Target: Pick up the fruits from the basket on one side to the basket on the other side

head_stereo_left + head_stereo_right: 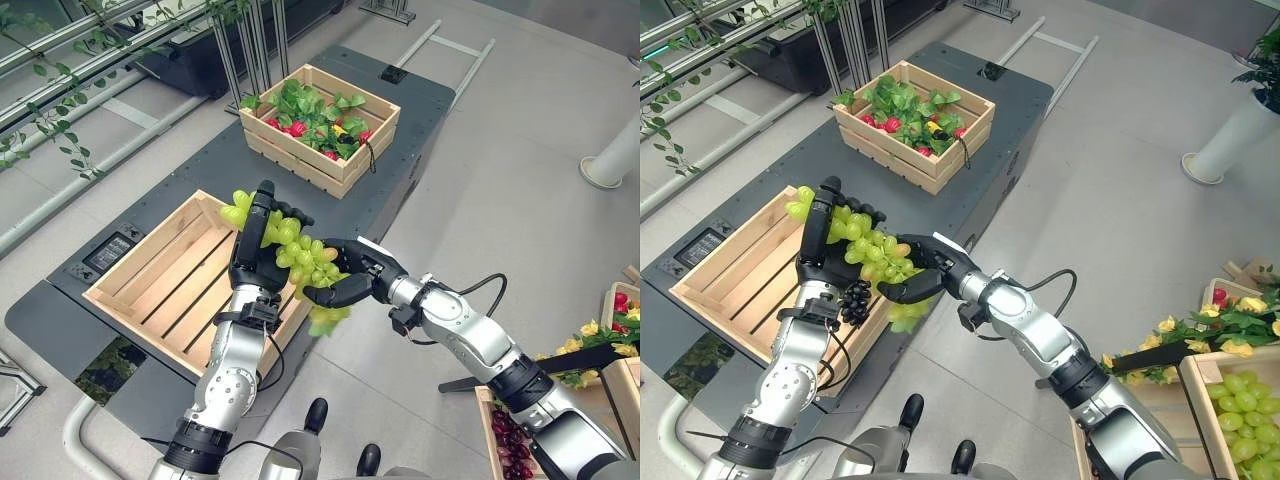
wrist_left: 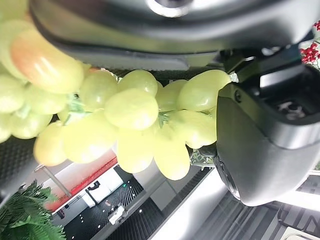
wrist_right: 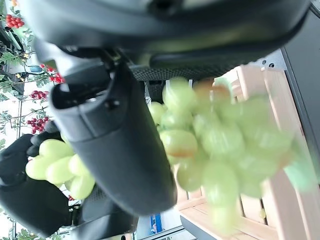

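A bunch of green grapes [image 1: 300, 255] hangs between my two hands above the near right edge of a wooden crate [image 1: 160, 275] with dark grapes in it. My right hand [image 1: 355, 272] is closing on the bunch's lower part, thumb and fingers still apart. My left hand [image 1: 250, 255] is closed round the bunch, and the bunch's upper part [image 2: 130, 107] lies against its palm. A few grapes stick out past the left fingertips.
Both crates sit on a dark platform [image 1: 400, 110]; the far crate [image 1: 320, 125] holds leaves and red fruit. At the lower right, crates hold green grapes [image 1: 1240, 410], dark grapes [image 1: 510, 440], and flowers [image 1: 600, 340]. A white plant pot [image 1: 615, 160] stands on the floor.
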